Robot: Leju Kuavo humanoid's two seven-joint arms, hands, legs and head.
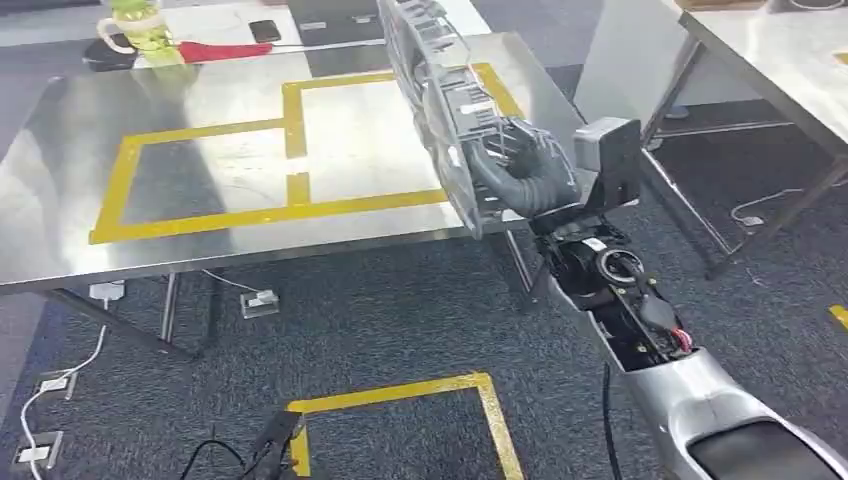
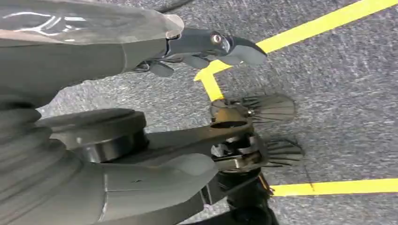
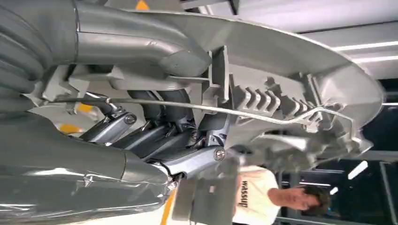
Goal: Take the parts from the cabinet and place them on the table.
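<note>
Over the table [image 1: 200, 215] edge, right hand [image 1: 525, 170] gripping grey part [image 1: 440, 90]; left hand [image 2: 206, 47] empty, fingers loose

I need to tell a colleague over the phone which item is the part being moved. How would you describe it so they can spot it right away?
Start at the steel table marked with yellow tape. Above its right corner, the right hand holds the part: a long grey plastic moulding, ribbed, with a thin wire rod along it. Unlike the small red and green items at the far edge, it is held in the air, standing tilted.
</note>
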